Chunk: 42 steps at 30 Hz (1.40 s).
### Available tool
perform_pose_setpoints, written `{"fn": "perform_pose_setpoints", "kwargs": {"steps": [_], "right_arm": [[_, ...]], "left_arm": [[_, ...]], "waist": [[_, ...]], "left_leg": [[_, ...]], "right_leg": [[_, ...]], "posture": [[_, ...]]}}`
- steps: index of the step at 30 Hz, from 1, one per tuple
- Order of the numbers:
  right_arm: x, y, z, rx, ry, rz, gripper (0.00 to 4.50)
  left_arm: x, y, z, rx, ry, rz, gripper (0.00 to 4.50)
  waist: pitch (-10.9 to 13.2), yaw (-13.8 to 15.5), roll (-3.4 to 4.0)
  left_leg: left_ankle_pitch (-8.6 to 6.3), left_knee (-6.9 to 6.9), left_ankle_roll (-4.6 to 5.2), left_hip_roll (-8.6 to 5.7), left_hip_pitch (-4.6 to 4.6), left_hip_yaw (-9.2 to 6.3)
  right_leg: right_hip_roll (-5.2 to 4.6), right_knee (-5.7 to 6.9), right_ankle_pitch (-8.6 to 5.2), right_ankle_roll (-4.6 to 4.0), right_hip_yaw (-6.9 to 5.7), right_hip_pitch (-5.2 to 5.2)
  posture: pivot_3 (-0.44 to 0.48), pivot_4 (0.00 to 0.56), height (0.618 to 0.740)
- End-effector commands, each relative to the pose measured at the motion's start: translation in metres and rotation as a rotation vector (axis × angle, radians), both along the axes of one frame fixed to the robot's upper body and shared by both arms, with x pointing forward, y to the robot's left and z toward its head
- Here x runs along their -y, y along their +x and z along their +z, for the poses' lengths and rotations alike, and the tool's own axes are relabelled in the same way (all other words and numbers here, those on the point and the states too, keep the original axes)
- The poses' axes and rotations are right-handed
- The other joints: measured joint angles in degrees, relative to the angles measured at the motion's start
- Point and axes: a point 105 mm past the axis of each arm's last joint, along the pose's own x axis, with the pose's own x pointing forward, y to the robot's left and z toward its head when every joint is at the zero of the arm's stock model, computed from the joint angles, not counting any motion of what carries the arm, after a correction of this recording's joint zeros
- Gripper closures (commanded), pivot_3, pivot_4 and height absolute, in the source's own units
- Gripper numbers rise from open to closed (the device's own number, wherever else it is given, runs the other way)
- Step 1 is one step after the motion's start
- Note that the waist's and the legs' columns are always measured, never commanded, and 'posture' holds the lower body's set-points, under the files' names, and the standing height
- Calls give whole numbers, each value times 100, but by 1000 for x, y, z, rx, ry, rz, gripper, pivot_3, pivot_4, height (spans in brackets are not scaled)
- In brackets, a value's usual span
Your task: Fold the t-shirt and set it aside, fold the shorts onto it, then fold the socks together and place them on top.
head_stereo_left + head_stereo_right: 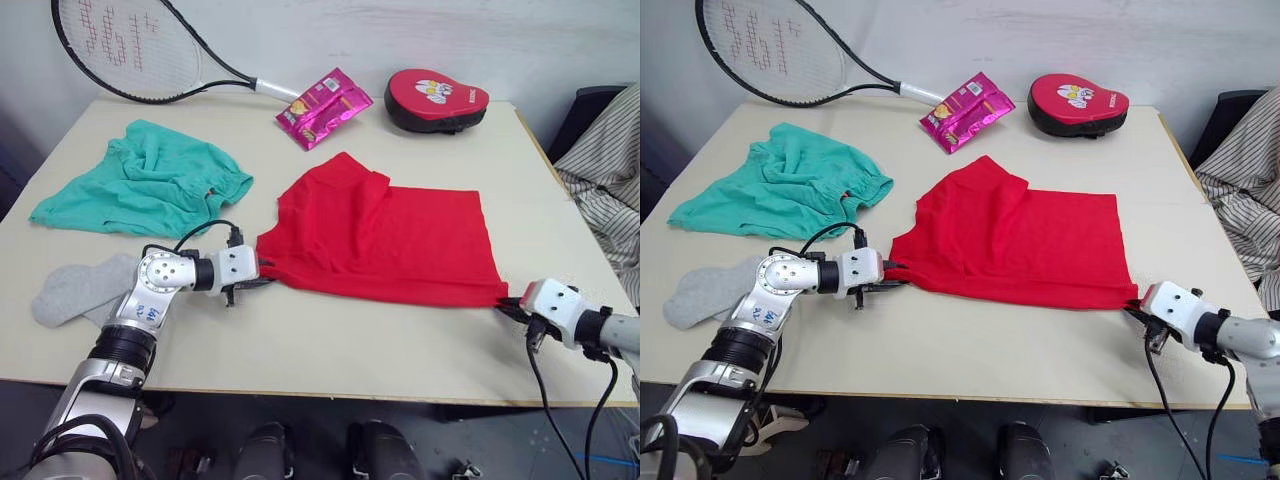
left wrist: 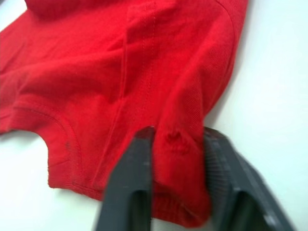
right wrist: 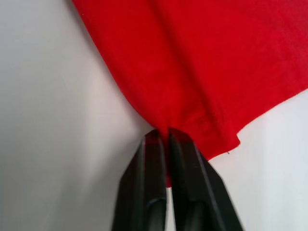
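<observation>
The t-shirt [image 1: 385,235] is lying partly folded mid-table [image 1: 330,345], its near corners pinched. Your left gripper [image 2: 178,144] is clamping bunched cloth at one corner; your right gripper [image 3: 167,139] is squeezing the hem at the other, fingers nearly closed on it. You are judging a lift-and-fold next: be raising both corners level, keeping the edge taut, laying it away evenly. The shorts [image 1: 150,180] and socks [image 1: 80,290] are waiting at left. No containers are sitting here.
</observation>
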Motion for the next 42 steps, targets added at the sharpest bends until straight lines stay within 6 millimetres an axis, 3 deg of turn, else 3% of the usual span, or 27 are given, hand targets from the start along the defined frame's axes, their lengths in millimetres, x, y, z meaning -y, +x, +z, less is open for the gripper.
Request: {"fn": "perform_pose_setpoints", "kwargs": {"steps": [1,5,11,18,25,36,38,42], "right_arm": [[6,-6,-17,-84,-4,-24,4500],[1,-10,-15,-108,17,10,4500],[-1,-46,-4,-179,28,53,4500],[-11,-91,-9,-264,76,49,4500],[-24,-120,-14,-319,113,51,4500],[-10,-131,-32,-340,134,9,4500],[-11,-126,-31,-306,180,-23,4500],[-22,-131,-31,-375,167,49,3162]], "left_arm": [[-15,-2,-12,-80,37,48,4487],[-15,-16,-15,-119,29,4,4487],[-26,-64,-9,-167,64,-55,4487],[-31,-102,-9,-207,83,-34,4487],[-32,-124,-15,-249,89,-22,4487],[-30,-142,-18,-302,68,-12,4487],[-29,-141,-14,-300,50,-5,3999],[-31,-137,-1,-287,19,5,2885]], "waist": [[-5,-3,-9],[-10,-26,-14],[-18,-24,1],[-12,36,16],[-13,47,30],[-17,52,37],[-18,50,35],[-18,34,36]], "left_leg": [[0,0,0,1,0,0],[-1,-2,-2,2,0,-1],[-7,-47,-22,4,2,-15],[-31,-47,8,4,-5,-20],[-45,-60,-19,5,-6,-26],[-51,-60,-21,5,-5,-26],[-51,-60,-21,5,-5,-27],[-51,-57,-20,6,-6,-27]], "right_leg": [[0,0,0,0,0,0],[0,-1,0,-1,0,0],[1,-24,-15,-22,-14,-4],[2,-54,-11,-11,-15,6],[-1,-61,-12,-18,-10,0],[-1,-69,-15,-22,-12,2],[-1,-69,-15,-23,-12,2],[-1,-69,-15,-23,-8,2]], "posture": [[0,150,740],[0,150,740],[0,150,740],[0,150,740],[0,150,740],[0,150,740],[0,150,740],[0,150,740]]}}
